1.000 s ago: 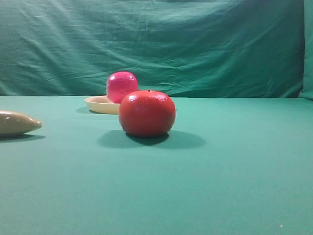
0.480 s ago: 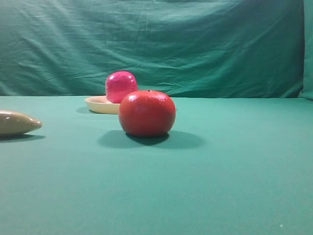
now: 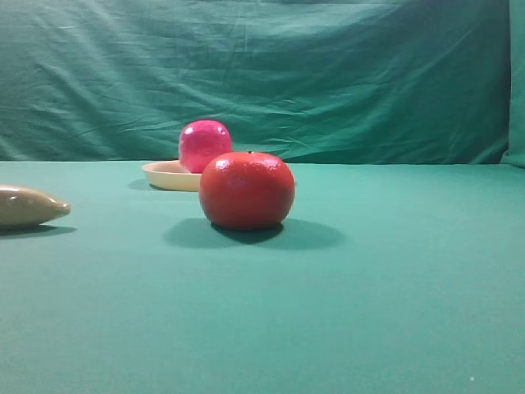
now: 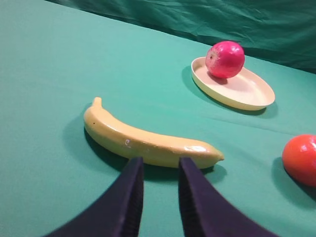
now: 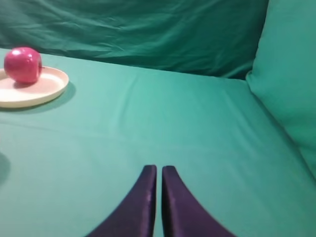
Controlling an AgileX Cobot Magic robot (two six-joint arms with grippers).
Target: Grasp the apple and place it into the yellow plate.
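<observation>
The magenta-pink apple (image 3: 205, 145) rests in the pale yellow plate (image 3: 164, 175) at the back of the green table, toward the plate's far end. Both also show in the left wrist view, apple (image 4: 225, 59) and plate (image 4: 247, 94), and in the right wrist view, apple (image 5: 22, 64) and plate (image 5: 44, 89). My left gripper (image 4: 160, 165) is empty, its fingers a narrow gap apart, low over the table just in front of a banana. My right gripper (image 5: 158, 170) is shut and empty, far right of the plate. Neither gripper shows in the exterior view.
An orange-red round fruit (image 3: 247, 190) stands in front of the plate, and shows at the right edge of the left wrist view (image 4: 302, 158). A beige-yellow banana (image 3: 29, 205) lies at the left (image 4: 148, 140). A green cloth backdrop (image 3: 328, 74) hangs behind the table.
The apple rocked very slightly in the plate. Nothing else has visibly moved.
</observation>
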